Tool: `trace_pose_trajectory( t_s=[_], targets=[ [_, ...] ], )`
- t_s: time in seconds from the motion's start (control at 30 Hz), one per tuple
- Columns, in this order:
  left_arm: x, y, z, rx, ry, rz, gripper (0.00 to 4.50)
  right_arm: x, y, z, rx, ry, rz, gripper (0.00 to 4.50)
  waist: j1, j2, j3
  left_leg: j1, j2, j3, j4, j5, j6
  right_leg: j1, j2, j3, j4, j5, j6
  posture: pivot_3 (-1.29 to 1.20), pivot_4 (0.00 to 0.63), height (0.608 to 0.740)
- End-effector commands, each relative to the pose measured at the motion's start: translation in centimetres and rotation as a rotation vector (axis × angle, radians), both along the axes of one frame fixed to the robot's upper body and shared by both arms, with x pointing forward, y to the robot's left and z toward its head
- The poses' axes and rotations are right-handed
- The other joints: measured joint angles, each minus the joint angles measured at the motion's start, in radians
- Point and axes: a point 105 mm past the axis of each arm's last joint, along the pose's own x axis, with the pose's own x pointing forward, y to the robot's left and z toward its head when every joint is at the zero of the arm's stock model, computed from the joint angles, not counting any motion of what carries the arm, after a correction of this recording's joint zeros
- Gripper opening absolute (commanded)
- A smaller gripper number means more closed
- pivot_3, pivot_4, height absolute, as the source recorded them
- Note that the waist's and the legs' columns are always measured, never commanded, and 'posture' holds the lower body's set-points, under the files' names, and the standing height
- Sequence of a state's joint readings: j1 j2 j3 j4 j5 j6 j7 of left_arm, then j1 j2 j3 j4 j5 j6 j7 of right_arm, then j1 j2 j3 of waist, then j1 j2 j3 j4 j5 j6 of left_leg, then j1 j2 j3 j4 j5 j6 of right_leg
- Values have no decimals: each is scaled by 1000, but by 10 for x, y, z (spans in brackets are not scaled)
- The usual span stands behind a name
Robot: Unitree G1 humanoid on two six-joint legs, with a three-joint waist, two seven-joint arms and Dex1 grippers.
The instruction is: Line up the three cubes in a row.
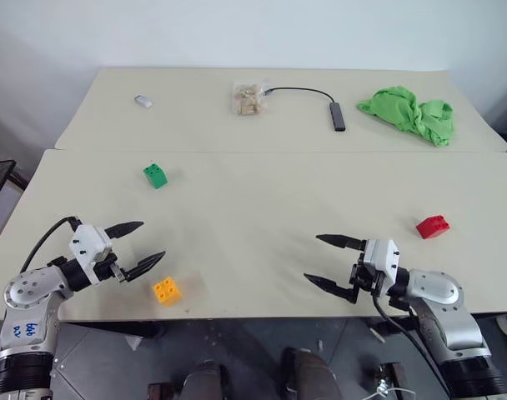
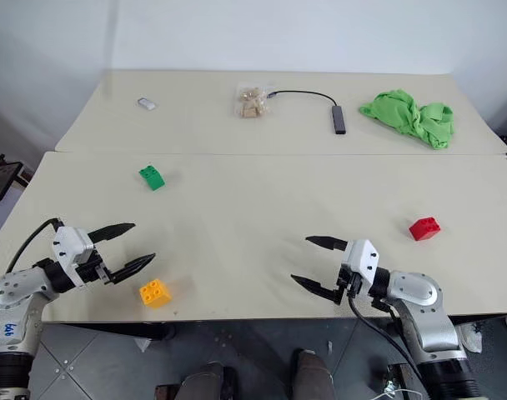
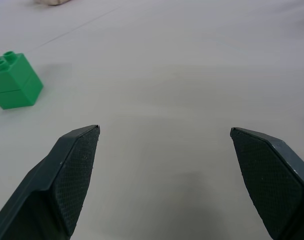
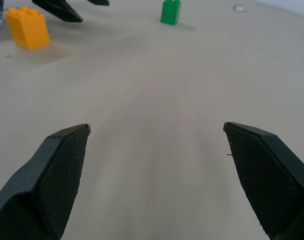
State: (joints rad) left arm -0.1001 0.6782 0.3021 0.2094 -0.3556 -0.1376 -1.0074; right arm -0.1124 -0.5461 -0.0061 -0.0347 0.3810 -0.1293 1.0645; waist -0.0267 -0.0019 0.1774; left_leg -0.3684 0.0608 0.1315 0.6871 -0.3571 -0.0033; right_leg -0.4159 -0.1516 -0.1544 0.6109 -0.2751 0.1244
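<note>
At the near edge of the beige table (image 1: 253, 225) the left gripper (image 1: 143, 244) hovers over the left side, its two black fingers spread wide apart with nothing between them, pointing in toward the middle of the table. The right gripper (image 1: 323, 260) hovers over the near right side in the same way, fingers splayed fully and empty, pointing back toward the left one. The two are well apart, with bare tabletop between them.

The yellow-orange brick (image 1: 167, 290) sits studs up closest to the near edge, just beside and slightly nearer than the lower finger of the left gripper, not touching it. In the right wrist view it stands close by the tips of the left gripper's fingers (image 4: 57, 9).

The red brick (image 1: 433, 226) lies farther back on the right, beyond the right gripper and apart from it. The green brick (image 1: 155, 175) stands on the left, beyond the left gripper, near the seam where the second table begins. The three bricks are scattered well apart, forming no row.

On the far table lie a small grey-white block (image 1: 143, 102) at the left, a clear bag of pale pieces (image 1: 248, 98) in the middle, a black cable with a dark adapter (image 1: 338, 116) just beside it, and a crumpled green cloth (image 1: 408, 114) at the right.
</note>
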Motion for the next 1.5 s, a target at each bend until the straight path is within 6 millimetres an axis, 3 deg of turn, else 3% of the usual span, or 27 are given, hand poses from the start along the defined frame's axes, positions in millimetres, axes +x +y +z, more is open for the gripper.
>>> trace_pose_trajectory(
  t_s=[0.03, 0.17, 0.23, 0.33, 0.47, 0.5, 0.57, 0.6, 0.77, 0.9, 1.07, 1.23, 1.33, 1.5],
  targets=[
    [0, -3, 12, -58, 15, -28, 4463, 2, -3, 16, 49, -56, -47, 4500, 1, 0, 0, 0, 0, 0, 0, 0, 0, 0, 0, 0, 0, 0, 0, 0, 150, 740],
    [6, -19, 20, -95, 91, -46, 4463, 0, -28, 37, 120, -99, -225, 4500, 12, 0, 0, -1, 0, -1, 1, 0, 0, 0, 0, 0, 1, 0, 0, 0, 150, 740],
    [7, -38, 39, -162, 50, -135, 4463, -7, -58, 53, 164, -134, -391, 4500, 28, 0, 0, -2, 0, -2, 2, 0, 0, 0, 0, 0, 1, 0, 0, 0, 150, 740],
    [6, -65, 51, -149, 20, -271, 4463, -26, -111, 64, 197, -169, -653, 4500, 49, 0, 0, -2, 0, -3, 5, -1, 0, 2, 0, -1, 0, 0, 0, 0, 150, 740],
    [0, -93, 55, -130, 43, -464, 4463, -58, -183, 58, 220, -183, -1004, 4500, 50, 0, -1, -1, 0, -2, 6, -1, 0, 4, 1, 0, -1, 0, 0, 0, 150, 740],
    [0, -99, 57, -130, 54, -506, 4463, -65, -204, 45, 213, -129, -1107, 4500, 49, 0, -1, -1, 0, -2, 6, -1, 0, 4, 1, 0, -1, 0, -1, 0, 150, 740],
    [0, -105, 58, -128, 59, -550, 4463, -71, -222, 28, 199, -44, -1206, 4500, 47, 0, -1, 0, 0, -1, 6, -1, 0, 4, 1, 1, -1, 0, -1, 0, 150, 740],
    [1, -106, 59, -125, 57, -561, 4463, -71, -225, 24, 196, -16, -1224, 4500, 44, 0, -1, 0, 0, -1, 6, -1, 0, 4, 2, 1, -1, 0, -1, 0, 150, 740],
    [9, -106, 57, -122, 67, -562, 4463, -40, -216, 44, 201, -3, -1178, 4500, 8, 4, -2, 2, 1, 4, 6, -1, 0, 2, 2, 6, 1, -1, -3, 0, 150, 740],
    [13, -108, 59, -155, 62, -550, 4463, 2, -215, 53, 145, 87, -1126, 4500, -2, 4, -2, 3, 1, 6, 6, -1, 1, 2, 2, 9, 1, -1, -3, 0, 150, 740],
    [15, -108, 65, -223, 64, -521, 4463, 30, -228, 37, 77, 197, -1150, 4500, 13, 4, -2, 3, 1, 5, 6, -1, 1, 2, 2, 8, 2, -1, -2, 0, 150, 740],
    [11, -100, 62, -212, 69, -488, 4463, 39, -226, 19, 47, 272, -1127, 4500, 26, 3, -2, 0, 1, 6, 7, -2, 2, 1, 2, 8, 0, 0, -1, 0, 150, 740],
    [8, -97, 61, -212, 74, -473, 4500, 40, -220, 13, 49, 283, -1097, 3855, 26, 3, -2, 0, 1, 5, 9, -2, 2, 1, 2, 8, 0, 0, -1, 0, 150, 740],
    [9, -94, 58, -207, 82, -454, 4500, 41, -212, 10, 71, 297, -1049, 2158, 24, 4, -2, 0, 1, 6, 9, -2, 2, 1, 2, 8, 0, 0, -1, 0, 150, 740]
  ],
)
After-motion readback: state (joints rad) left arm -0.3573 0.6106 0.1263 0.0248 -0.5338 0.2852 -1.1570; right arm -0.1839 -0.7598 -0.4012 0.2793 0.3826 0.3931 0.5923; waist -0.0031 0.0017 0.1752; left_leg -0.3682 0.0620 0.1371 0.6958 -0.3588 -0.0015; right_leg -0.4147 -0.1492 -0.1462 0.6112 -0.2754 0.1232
